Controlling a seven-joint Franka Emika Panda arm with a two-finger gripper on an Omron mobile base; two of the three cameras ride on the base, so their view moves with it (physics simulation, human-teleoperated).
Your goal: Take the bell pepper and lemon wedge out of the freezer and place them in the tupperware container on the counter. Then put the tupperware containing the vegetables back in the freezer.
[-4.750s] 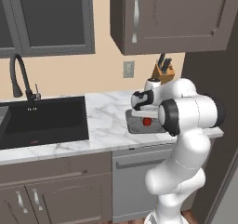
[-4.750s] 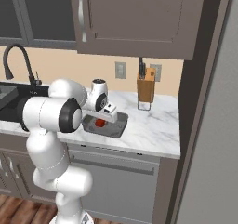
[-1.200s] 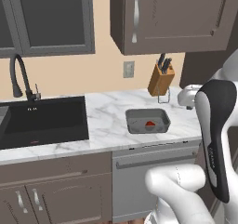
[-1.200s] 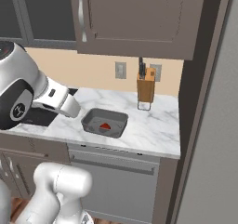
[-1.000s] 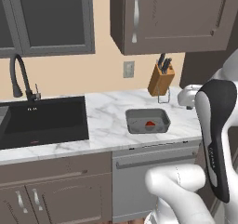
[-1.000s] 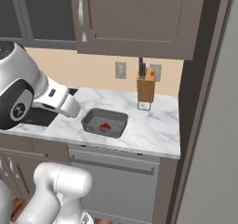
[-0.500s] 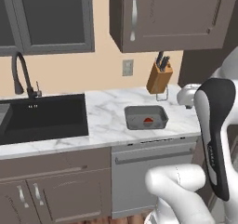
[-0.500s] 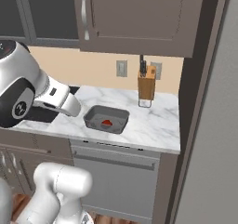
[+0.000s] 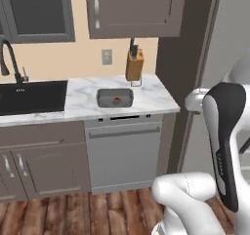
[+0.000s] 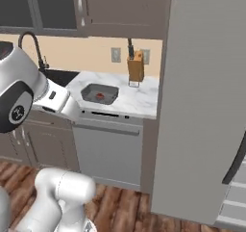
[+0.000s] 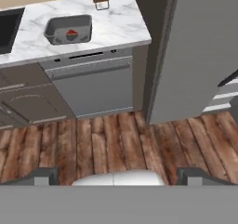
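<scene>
We note our jaws spread wide and empty above the floor. The bell pepper (image 11: 71, 33) lies in the tupperware container (image 11: 68, 29) on the counter (image 11: 116, 21), well ahead. For the lemon wedge, we should approach the freezer (image 11: 200, 56) squarely.

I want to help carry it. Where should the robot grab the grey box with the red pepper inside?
Probably a long side wall of the tupperware container, coming from above, one finger inside and one outside. It sits flat and open-topped on the counter, and the bell pepper lies mid-tray, leaving the rim free.
</scene>
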